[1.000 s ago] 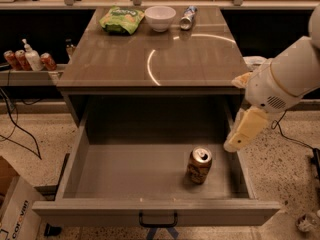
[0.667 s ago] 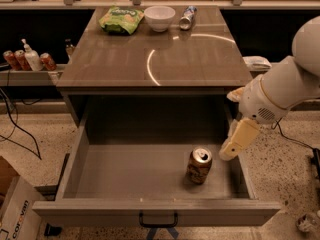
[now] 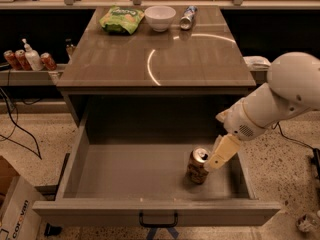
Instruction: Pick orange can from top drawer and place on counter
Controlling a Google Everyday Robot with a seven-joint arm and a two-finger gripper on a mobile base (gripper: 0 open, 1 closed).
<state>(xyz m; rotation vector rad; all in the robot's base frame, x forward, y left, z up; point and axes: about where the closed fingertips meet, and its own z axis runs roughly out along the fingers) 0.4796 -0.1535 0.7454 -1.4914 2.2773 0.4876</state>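
The orange can stands upright in the right part of the open top drawer, silver top showing. The drawer is pulled out, with a black handle on its front panel. My gripper reaches down from the white arm on the right, and its pale finger touches or overlaps the can's right side at the top. The counter lies behind the drawer, glossy with a curved light reflection.
On the counter's far edge are a green chip bag, a white bowl and a blue-and-silver can lying on its side. Red cans and a white pump bottle stand on the left side shelf. A cardboard box is at lower left.
My gripper has moved down and left from above the drawer's right wall until it is against the orange can. The can has not moved.
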